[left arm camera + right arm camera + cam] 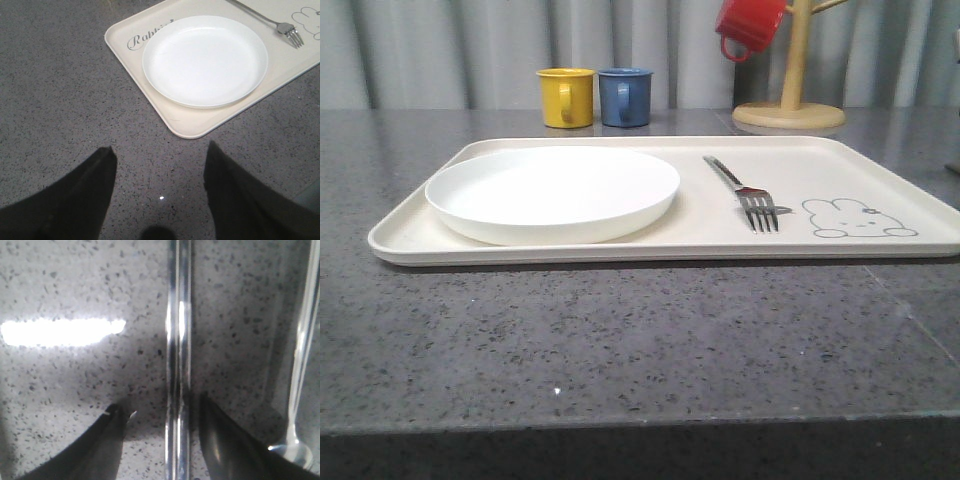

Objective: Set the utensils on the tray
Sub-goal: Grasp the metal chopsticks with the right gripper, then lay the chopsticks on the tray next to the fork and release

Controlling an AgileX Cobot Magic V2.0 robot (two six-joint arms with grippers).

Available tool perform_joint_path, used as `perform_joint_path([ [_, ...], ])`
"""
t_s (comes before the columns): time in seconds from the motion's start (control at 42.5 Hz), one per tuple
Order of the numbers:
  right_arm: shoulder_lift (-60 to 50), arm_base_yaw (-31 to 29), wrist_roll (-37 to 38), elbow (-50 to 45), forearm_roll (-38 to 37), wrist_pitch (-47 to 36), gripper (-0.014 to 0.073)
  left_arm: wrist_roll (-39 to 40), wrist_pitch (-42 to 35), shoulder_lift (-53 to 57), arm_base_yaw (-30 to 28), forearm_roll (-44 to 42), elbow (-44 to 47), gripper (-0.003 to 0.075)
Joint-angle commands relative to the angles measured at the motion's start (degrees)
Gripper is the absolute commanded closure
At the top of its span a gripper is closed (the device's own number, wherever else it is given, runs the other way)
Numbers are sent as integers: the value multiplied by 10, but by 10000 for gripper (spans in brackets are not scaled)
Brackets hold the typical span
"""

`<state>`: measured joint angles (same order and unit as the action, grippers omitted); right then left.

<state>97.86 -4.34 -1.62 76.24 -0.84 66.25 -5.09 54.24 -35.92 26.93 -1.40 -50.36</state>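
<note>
The right gripper (160, 415) hangs low over the speckled grey countertop (75, 380) with its fingers spread, and the pair of chopsticks (178, 340) runs straight through the gap between them, closer to the right finger than to the left. That straddling pose looks like the set-up for a pinch across the narrow width of the pair, though the fingers have not closed on the metal. Just outside the right finger lies the spoon (302, 365), parallel to the chopsticks, its bowl beside the fingertip. The left gripper (160, 165) hovers over bare counter with its fingers apart and nothing between them; ahead of it sits the cream tray (190, 125), carrying the white plate (205, 60). The fork (748, 195) already lies on the tray beside the plate, so the chopsticks and spoon appear to be what remains.
</note>
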Motion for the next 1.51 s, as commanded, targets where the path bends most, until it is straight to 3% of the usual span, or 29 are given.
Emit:
perform_joint_path([
  [0.0, -20, -4, -7, 12, -1, -12, 190, 6, -38, 0, 5, 0, -14, 335],
  [0.141, -19, -4, -7, 12, -2, -12, 217, 6, -38, 0, 5, 0, -14, 335],
  [0.33, -19, -4, -7, 12, -2, -12, 461, 6, -38, 0, 5, 0, -14, 335],
  [0.4, -19, -4, -7, 12, -2, -12, 508, 6, -38, 0, 5, 0, -14, 335],
  [0.636, -48, 17, -7, 42, 44, 5, 514, 6, -38, 0, 5, 0, -14, 335],
  [0.824, -62, 88, -1, 105, 114, 48, 514, 6, -38, 0, 5, 0, -14, 335],
  [1.036, -46, 148, 61, 114, 147, 17, 513, 6, -38, 0, 5, 0, -14, 335],
  [1.483, 40, 159, 83, 114, 164, -27, 513, 6, -38, 0, 5, 0, -14, 335],
])
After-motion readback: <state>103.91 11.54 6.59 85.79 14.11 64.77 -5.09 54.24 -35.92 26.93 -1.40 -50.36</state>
